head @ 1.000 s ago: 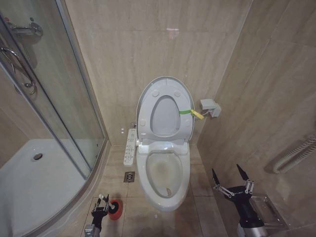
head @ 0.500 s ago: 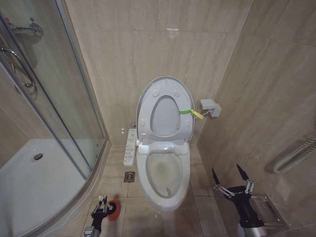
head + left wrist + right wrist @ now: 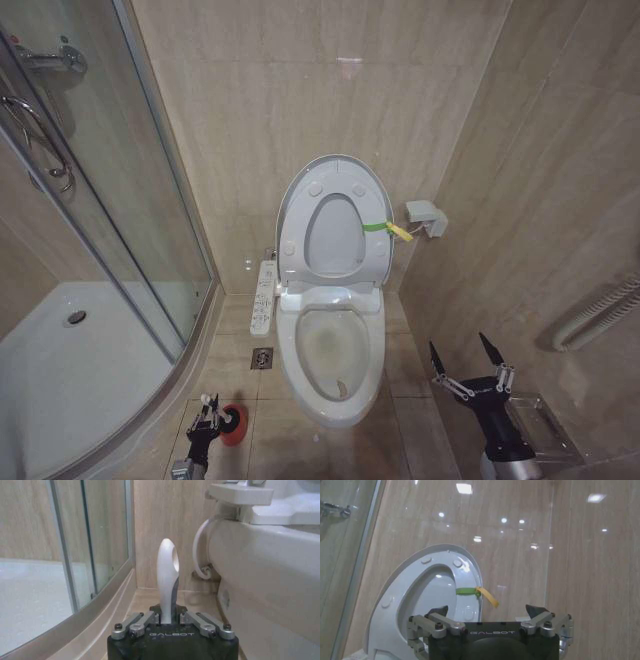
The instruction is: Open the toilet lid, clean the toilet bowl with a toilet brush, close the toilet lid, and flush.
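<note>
The toilet lid [image 3: 335, 170] stands raised against the wall with the seat ring up in front of it; the right wrist view has the toilet lid [image 3: 395, 592] too. Below lies the toilet bowl [image 3: 335, 350], open, with yellowish staining inside. My left gripper [image 3: 207, 412] is low at the left, beside the red cup holder [image 3: 236, 425]. In its wrist view the left gripper [image 3: 167, 620] is shut on the pale handle of the toilet brush [image 3: 167, 573]; the bristle head is hidden. My right gripper [image 3: 467, 362] hangs open and empty to the right of the bowl.
A glass shower enclosure [image 3: 110, 200] with a white tray [image 3: 70, 370] fills the left side. A white control panel [image 3: 263, 297] sticks out at the bowl's left, with a floor drain [image 3: 262, 357] below it. A green and yellow tag [image 3: 388, 228] hangs on the lid. A metal rack [image 3: 540, 425] stands at the right wall.
The left gripper has shifted only very slightly beside the red holder. The right arm and the toilet have not moved.
</note>
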